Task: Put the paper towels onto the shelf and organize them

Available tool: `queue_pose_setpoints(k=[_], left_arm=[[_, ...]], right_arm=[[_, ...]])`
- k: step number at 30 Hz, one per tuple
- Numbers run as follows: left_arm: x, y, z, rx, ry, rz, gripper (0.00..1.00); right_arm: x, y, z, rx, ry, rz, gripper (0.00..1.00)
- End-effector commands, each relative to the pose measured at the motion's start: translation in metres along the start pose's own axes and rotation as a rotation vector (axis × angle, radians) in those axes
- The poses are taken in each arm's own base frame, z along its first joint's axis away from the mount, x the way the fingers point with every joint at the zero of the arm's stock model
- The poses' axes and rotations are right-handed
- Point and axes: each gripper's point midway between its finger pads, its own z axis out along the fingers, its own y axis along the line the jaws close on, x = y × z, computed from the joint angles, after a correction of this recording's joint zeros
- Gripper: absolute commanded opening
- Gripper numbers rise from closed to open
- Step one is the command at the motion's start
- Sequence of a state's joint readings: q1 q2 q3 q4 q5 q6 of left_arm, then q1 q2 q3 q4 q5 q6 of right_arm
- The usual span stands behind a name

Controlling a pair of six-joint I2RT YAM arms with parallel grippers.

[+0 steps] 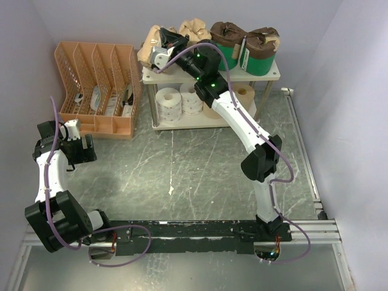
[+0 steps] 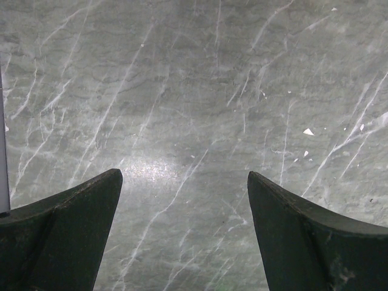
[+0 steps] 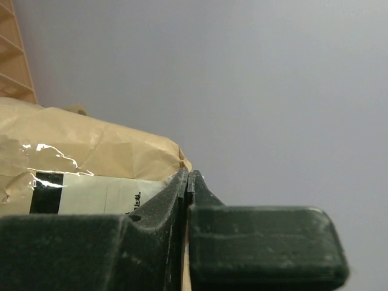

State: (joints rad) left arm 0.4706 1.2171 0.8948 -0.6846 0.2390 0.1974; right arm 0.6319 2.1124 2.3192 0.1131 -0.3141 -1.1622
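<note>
The right gripper [image 3: 188,177] is sitting shut, pinching the wrapper's edge on a tan roll [image 3: 91,151] at the shelf's [image 1: 274,74] top-left corner; the left gripper [image 2: 183,174] is gaping wide, empty.

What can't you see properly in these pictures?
Top view: the right arm covers most of one bare tan roll on the shelf's lower board.
Top view: things in the orange organizer are too small to name.
Right wrist view: the shut right gripper hides part of the tan-wrapped roll's label; its print is too small.
</note>
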Motion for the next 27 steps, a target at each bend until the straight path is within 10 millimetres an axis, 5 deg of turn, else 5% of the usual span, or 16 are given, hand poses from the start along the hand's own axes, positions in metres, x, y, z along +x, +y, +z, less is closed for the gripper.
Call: queue_pose_setpoints(k=[1,23,27], left_arm=[[-0.017,0.005,-0.011,-0.026,-0.056,-0.003,0.96],[-0.022,0.001,-0.018,-0.016,-0.091,0.016,0.96],[-0.023,0.001,-0.019,-0.018,-0.096,0.017,0.96]], right_arm=[[-0.005,-0.024,-0.001,0.113,-0.047,-0.2,0.0],[-0.049,0.066,-0.05,-0.071,-0.124,-0.387,0.0],[-0.047,0.073,-0.051,-0.106,-0.094,-0.38,0.3]])
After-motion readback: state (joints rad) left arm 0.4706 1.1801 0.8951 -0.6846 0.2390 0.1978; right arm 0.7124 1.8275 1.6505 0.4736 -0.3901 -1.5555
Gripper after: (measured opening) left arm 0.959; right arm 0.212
